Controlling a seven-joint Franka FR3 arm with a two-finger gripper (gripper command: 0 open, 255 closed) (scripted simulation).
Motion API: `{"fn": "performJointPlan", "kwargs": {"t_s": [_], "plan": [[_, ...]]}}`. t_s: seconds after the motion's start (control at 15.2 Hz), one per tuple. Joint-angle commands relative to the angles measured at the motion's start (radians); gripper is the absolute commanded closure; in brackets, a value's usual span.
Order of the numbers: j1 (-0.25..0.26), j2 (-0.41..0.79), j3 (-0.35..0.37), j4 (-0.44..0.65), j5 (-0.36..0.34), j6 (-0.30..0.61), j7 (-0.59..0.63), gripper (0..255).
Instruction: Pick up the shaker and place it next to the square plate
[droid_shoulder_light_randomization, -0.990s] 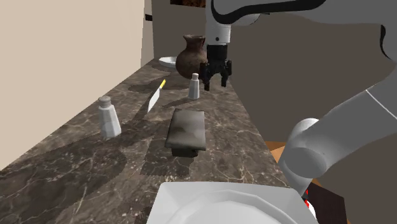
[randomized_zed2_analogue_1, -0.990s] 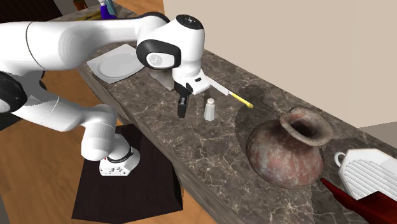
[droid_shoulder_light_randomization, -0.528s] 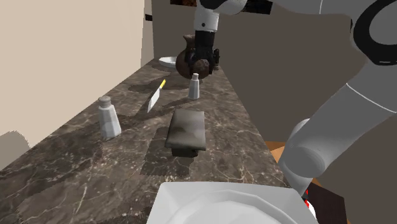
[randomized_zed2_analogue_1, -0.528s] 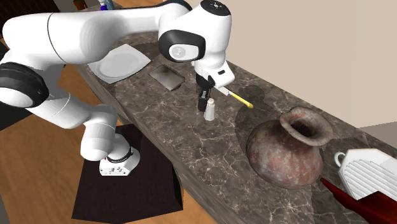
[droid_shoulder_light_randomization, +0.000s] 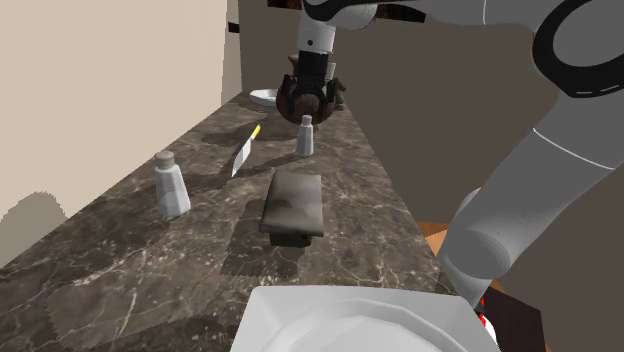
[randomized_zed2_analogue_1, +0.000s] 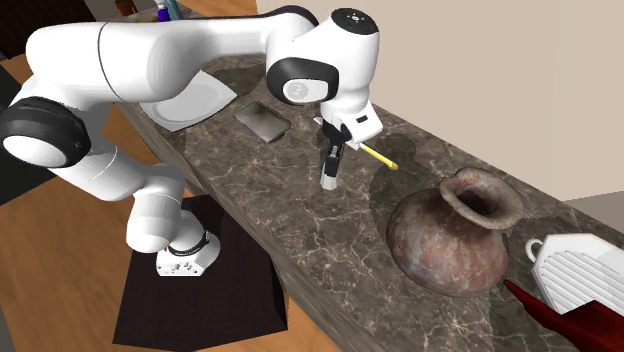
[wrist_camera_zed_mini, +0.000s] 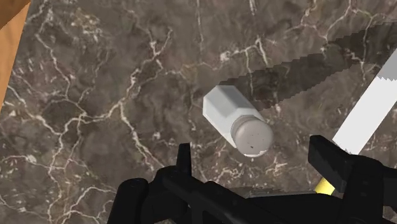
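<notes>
The pincer (wrist_camera_zed_mini: 254, 158) hangs wide open over the white shaker (wrist_camera_zed_mini: 232, 118), which stands upright near the marble tabletop's (droid_shoulder_light_randomization: 130, 260) far end, fingers clear of it. A yellow-handled knife (droid_shoulder_light_randomization: 243, 150) lies near it on the shoulder view's left, with a brown jug (randomized_zed2_analogue_1: 455, 235) beyond. Nearer stand a second shaker (droid_shoulder_light_randomization: 171, 186) and a dark dish (droid_shoulder_light_randomization: 294, 205).

Shaker (wrist_camera_zed_mini: 232, 118) stands on the bench (wrist_camera_zed_mini: 95, 95) directly below the hand (wrist_camera_zed_mini: 254, 156); knife (wrist_camera_zed_mini: 369, 111) lies on the bench just beside the hand.
</notes>
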Motion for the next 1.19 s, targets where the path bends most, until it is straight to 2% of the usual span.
{"fn": "performJointPlan", "kwargs": {"t_s": [0.0, 0.59, 0.66, 1.12], "plan": [[0.001, -0.002, 0.001, -0.028, 0.001, 0.027, 0.0, 0], [0.001, -0.003, 0.002, -0.037, 0.001, 0.035, 0.0, 0], [0.001, -0.003, 0.002, -0.037, 0.001, 0.035, 0.0, 255], [0.001, -0.003, 0.002, -0.037, 0.001, 0.035, 0.0, 255]]}}
